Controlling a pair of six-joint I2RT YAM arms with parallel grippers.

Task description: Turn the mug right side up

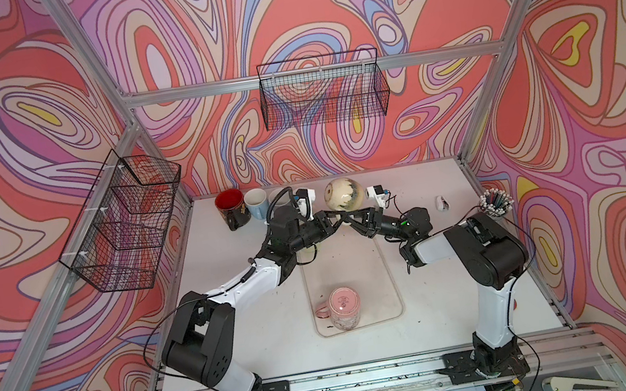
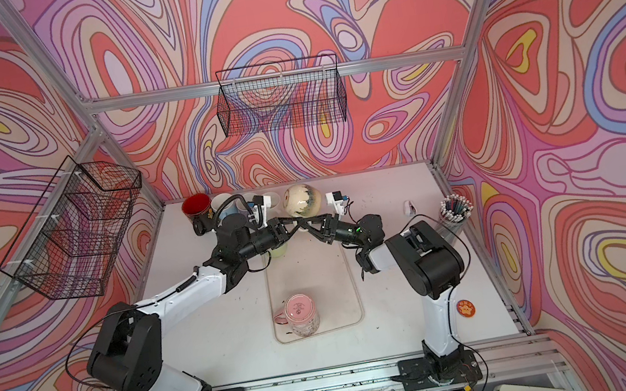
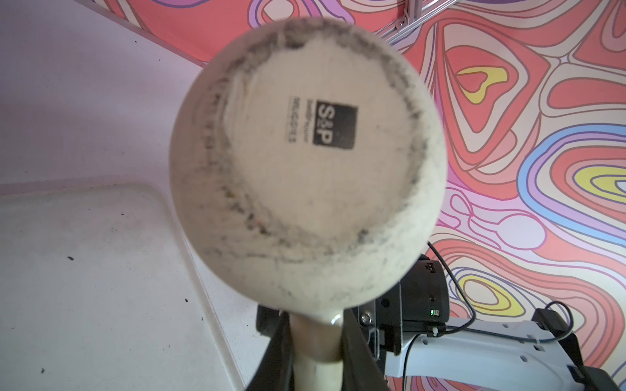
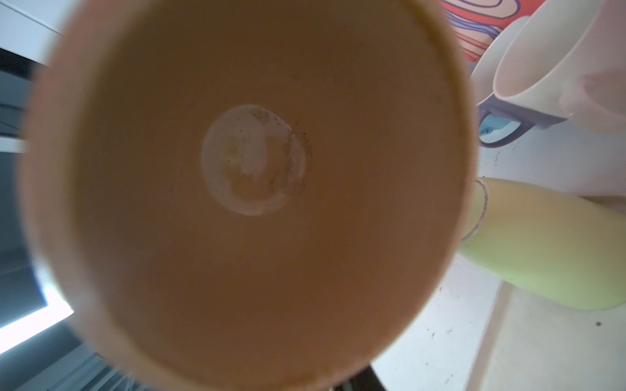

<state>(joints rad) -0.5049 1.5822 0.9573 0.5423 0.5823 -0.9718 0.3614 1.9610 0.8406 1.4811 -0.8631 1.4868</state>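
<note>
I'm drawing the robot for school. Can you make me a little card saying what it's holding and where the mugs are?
Held: cream mug, in the air, on its side
Left gripper: shut on its handle
Right gripper: at the mug, grip unclear
Pink mug: upside down on the mat
Back row: red mug, blue mug

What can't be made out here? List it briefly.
Right gripper grip: cream mug fills the right wrist view; too small in top views.
Green mug: cut off at the right wrist view's edge; left arm mostly covers it in top views.
Pink mug print: too small.
</note>
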